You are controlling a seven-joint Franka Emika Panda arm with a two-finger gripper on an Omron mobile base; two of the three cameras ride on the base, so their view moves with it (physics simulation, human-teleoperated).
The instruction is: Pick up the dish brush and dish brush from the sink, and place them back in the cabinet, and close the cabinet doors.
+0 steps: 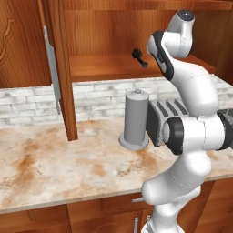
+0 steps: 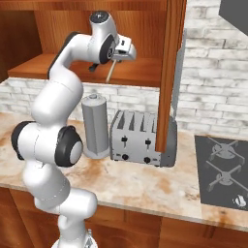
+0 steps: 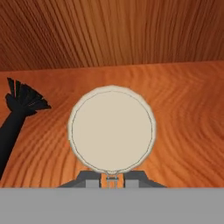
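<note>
Brushes are the job: the black brush already lies on the cabinet shelf, and the claw is clenched on the cream brush by its thin handle, head forward over the same shelf, seemingly so it can be set down beside the first. Both doors hang open, not yet closed.

A home kitchen: marble-look counter, white brick backsplash, toaster at three o'clock of the paper-towel holder (stovetop farther right).
</note>
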